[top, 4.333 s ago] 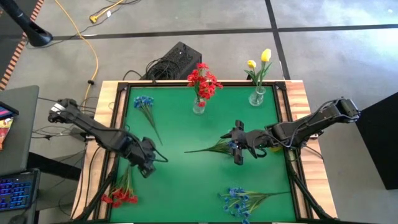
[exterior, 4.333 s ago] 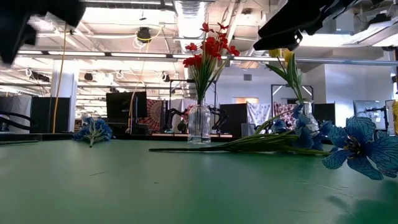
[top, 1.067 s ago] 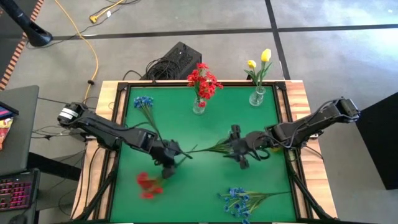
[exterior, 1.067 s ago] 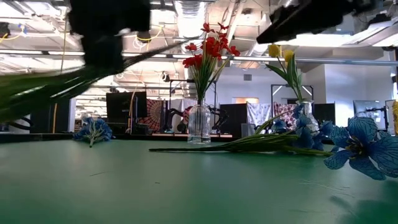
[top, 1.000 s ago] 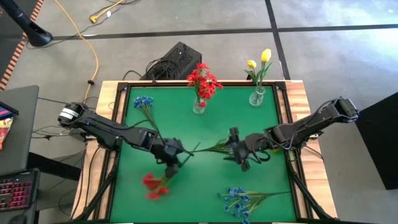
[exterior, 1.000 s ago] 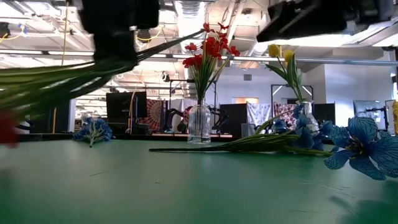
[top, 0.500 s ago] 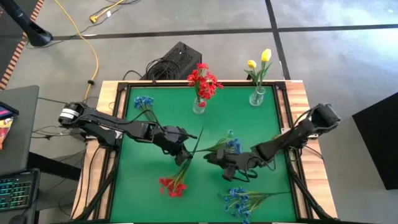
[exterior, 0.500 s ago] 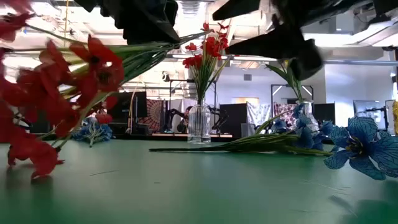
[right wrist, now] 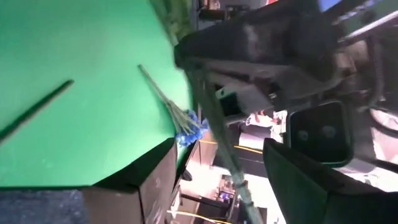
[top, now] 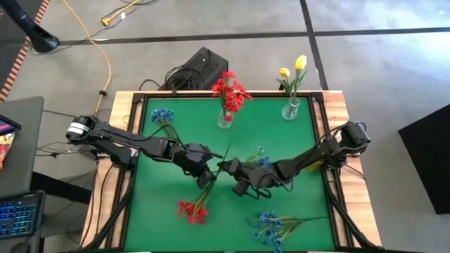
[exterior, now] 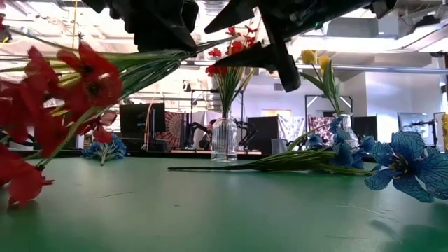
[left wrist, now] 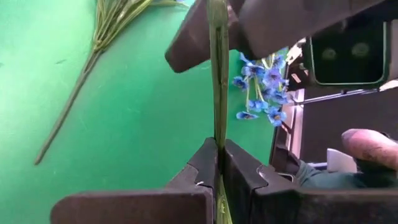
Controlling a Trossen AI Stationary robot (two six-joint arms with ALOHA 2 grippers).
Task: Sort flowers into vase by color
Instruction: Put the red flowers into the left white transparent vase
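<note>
My left gripper [top: 206,171] hovers over the middle of the green table, shut on a spray of red flowers [top: 191,211]. My right gripper [top: 226,167] is open just to its right, one finger on each side of the spray's bare stem end [right wrist: 217,134]; whether they touch it, I cannot tell. One glass vase [top: 225,119] at the far edge holds red flowers, another [top: 290,109] holds yellow ones. Blue sprays lie flat on the table at the far left [top: 163,116], in the middle [top: 259,161] and near the front edge [top: 274,226]. My left gripper pinches the red spray's green stem [left wrist: 217,134] between its two fingers, partway along its length, the fingers lying across it. The spray is lifted and slanted: its red blooms [exterior: 63,105] hang toward the near edge, and its bare end points toward my right gripper.
A black box with cables [top: 200,67] sits beyond the far edge. A black frame [top: 341,126] borders the green mat. The long leafy stem of the middle blue spray [exterior: 231,166] lies across the table below both grippers.
My right gripper has reached toward the table's left, from beside the middle blue spray to the red spray's stem end. My left gripper has moved a little right and toward the far edge with the red spray, whose blooms have swung toward the right.
</note>
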